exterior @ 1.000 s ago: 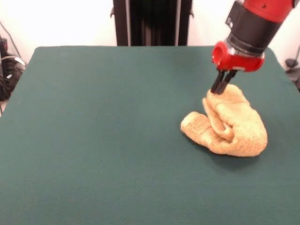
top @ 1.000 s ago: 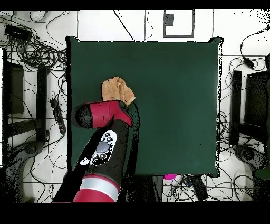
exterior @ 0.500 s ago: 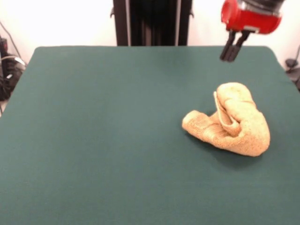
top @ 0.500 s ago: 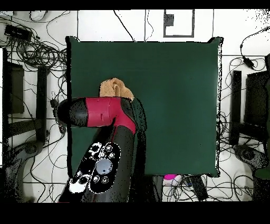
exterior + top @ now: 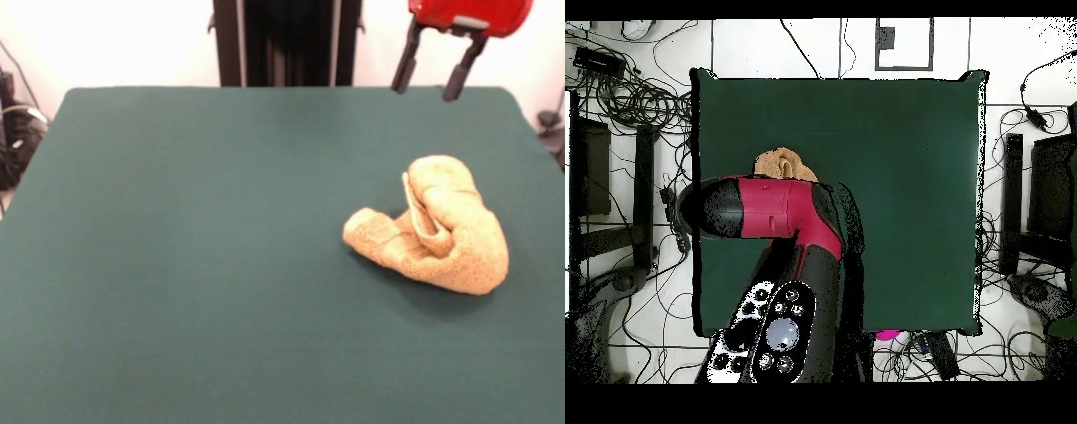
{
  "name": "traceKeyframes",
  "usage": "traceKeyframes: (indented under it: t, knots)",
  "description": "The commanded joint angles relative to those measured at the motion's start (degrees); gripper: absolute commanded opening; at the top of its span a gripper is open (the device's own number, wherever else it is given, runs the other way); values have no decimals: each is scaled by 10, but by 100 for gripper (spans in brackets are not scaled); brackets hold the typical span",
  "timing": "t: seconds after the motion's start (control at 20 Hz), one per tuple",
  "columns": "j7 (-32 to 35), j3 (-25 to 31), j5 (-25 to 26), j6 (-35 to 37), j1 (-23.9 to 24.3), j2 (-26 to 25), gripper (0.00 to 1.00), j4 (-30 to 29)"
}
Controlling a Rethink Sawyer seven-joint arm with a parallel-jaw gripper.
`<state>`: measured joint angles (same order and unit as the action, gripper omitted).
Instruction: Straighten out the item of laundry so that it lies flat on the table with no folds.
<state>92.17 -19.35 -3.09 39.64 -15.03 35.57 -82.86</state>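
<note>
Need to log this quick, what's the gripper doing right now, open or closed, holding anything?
Gripper: open, holding nothing, up above the table, clear of the crumpled towel.

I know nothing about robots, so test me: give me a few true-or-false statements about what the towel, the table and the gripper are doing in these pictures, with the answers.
1. The small orange-yellow terry towel lies flat with no folds. False: it is crumpled into a folded lump.
2. The red and black gripper is open. True: its two dark fingers stand apart.
3. The gripper is holding the towel. False: it hangs above the towel, holding nothing.
4. The towel rests on the dark green table. True.
5. In the front view, the towel sits on the picture's left half. False: it is on the right half.
</note>
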Motion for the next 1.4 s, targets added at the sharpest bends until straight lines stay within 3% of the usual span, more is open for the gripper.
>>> traceKeyframes:
  t: [0.05, 0.55, 1.15, 1.4]
  knots:
    - [176, 30, -24, -68, -21, -13, 100, -83]
    - [214, 75, -67, -272, 0, -43, 100, -185]
    - [192, 99, -63, -314, 15, -64, 100, -189]
    - [197, 142, -70, -339, 43, -86, 100, -204]
